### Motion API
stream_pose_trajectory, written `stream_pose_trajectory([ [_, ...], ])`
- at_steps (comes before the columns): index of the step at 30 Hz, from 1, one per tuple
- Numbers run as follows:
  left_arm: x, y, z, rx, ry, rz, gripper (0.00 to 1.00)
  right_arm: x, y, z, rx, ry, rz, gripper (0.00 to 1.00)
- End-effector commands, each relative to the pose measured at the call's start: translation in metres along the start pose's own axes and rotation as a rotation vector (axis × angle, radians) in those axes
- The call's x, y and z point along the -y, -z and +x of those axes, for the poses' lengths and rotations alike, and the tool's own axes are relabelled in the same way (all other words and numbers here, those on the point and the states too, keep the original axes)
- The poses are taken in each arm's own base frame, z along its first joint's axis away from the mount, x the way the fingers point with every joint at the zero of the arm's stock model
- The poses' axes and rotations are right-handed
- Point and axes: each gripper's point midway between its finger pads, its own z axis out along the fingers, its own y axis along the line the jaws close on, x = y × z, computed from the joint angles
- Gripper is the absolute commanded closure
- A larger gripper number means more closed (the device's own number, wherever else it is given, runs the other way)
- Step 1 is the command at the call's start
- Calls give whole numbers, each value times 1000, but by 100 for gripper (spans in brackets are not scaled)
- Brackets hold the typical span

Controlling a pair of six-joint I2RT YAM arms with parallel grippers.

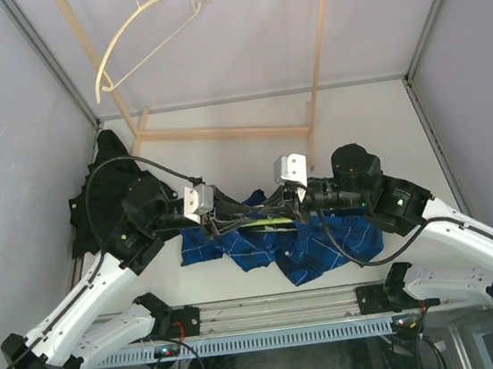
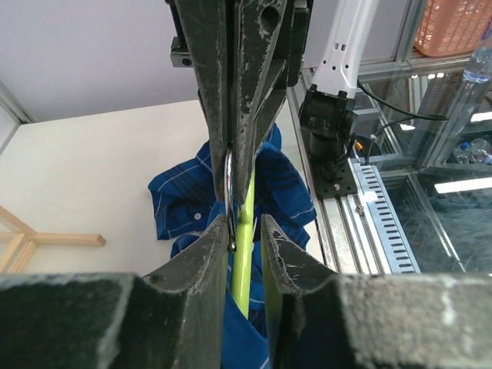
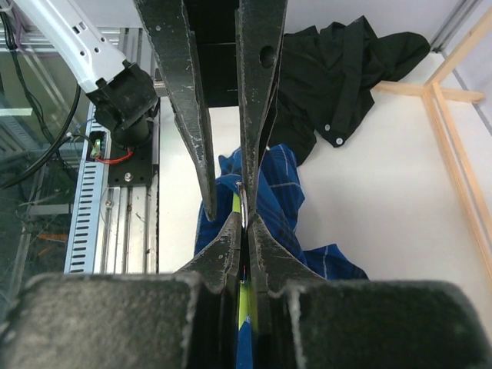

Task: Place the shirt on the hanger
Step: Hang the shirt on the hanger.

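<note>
Centrally, right fingers clamp hanger above shirt; left fingers parted, straddling same hanger.

The hanger lies over the shirt, a second garment to its left.

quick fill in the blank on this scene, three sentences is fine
The right gripper is shut on the lime-green ___.
The shirt beneath it is ___ plaid.
The black garment lies nearer the ___ arm.
Missing: hanger, blue, left.
</note>
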Motion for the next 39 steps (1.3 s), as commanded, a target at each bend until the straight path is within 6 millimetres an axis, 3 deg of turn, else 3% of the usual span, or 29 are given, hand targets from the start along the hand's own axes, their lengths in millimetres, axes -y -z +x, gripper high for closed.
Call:
stream_pose_trajectory([
  [1,12,1,-22,57,-75,63,74,8,-2,-17,54,37,37,100],
  [10,10,1,-18,54,-73,51,99,3,-6,-16,54,23,5,100],
  [15,10,3,-17,50,-89,34,100,3,-2,-19,63,21,18,100],
  [20,4,8,-16,44,-118,-24,100,6,16,-16,40,21,80,72],
  [24,6,9,-18,46,-127,-27,100,5,26,-3,14,3,114,57],
  [30,5,14,-23,47,-160,-56,100,-1,38,27,-62,-43,138,54],
  [35,-4,23,-35,39,-242,-133,100,-8,54,30,-66,-46,148,54],
  [39,1,31,-60,43,-299,-136,100,-14,71,25,-60,-35,153,55],
])
